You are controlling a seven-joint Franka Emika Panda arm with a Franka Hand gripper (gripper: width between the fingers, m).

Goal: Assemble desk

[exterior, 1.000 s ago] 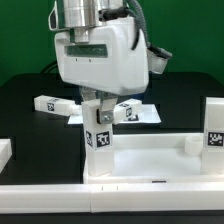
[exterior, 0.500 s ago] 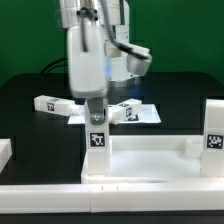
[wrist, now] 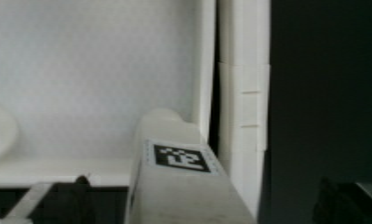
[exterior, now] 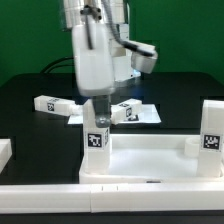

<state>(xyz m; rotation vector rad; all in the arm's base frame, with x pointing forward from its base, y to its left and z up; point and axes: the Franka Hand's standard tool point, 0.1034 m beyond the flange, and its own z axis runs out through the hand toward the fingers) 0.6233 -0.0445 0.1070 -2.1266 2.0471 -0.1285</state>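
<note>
Turned since a second ago, the bulky white two-finger gripper [exterior: 101,108] now shows its narrow side to the exterior view, and its jaws have spread. It hangs straight down from the arm, directly over a white square-post leg [exterior: 96,140]. In the wrist view the dark fingertips [wrist: 50,205] stand clear of that leg [wrist: 176,160] on both sides, gripping nothing. The leg stands upright, long axis vertical, tag facing the exterior camera, in the corner of the large white tray-like plastic tabletop [exterior: 150,160] at the exterior view's left. The tabletop lies flat on the black table [exterior: 25,95], long side across the view. A second tagged white leg [exterior: 211,135] stands upright at its right end.
</note>
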